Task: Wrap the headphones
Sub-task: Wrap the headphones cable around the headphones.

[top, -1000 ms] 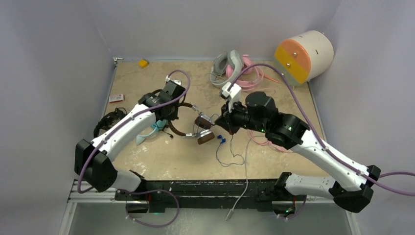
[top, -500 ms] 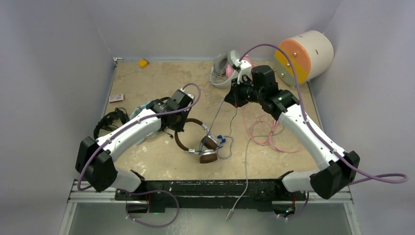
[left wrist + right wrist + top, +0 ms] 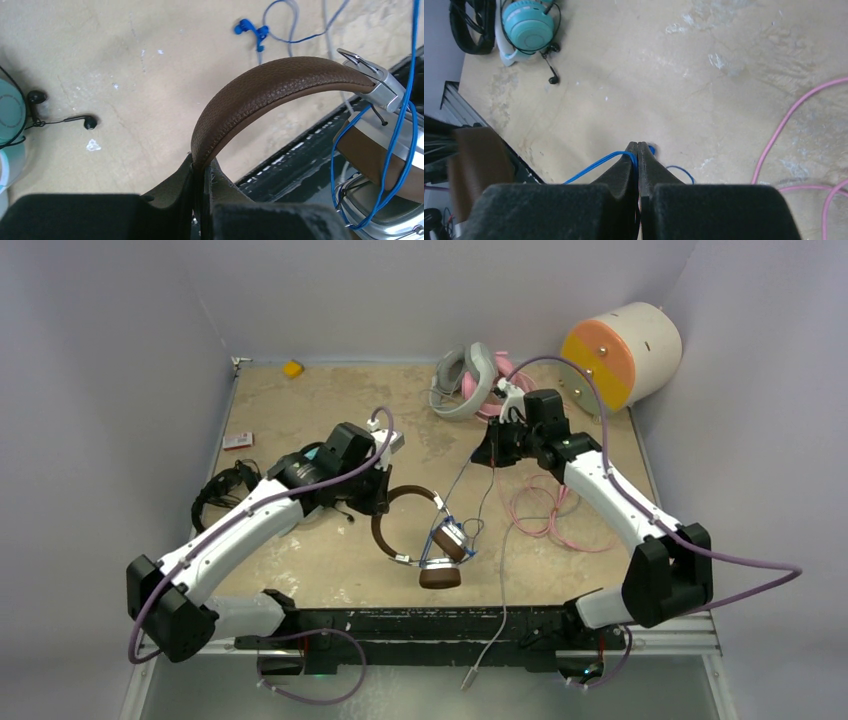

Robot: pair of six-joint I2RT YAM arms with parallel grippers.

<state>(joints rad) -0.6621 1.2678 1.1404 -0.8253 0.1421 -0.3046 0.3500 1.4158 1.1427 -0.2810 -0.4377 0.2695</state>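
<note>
Brown-and-silver headphones (image 3: pixel 440 575): headband (image 3: pixel 260 85) clamped in left gripper (image 3: pixel 202 167). Right gripper (image 3: pixel 638 150), well apart on the far side, is closed, pinching their thin blue cable (image 3: pixel 591 169).

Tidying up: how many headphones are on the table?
5: black pair far left, teal pair partly under the left arm, brown pair centre, grey pair and pink pair at the back.
</note>
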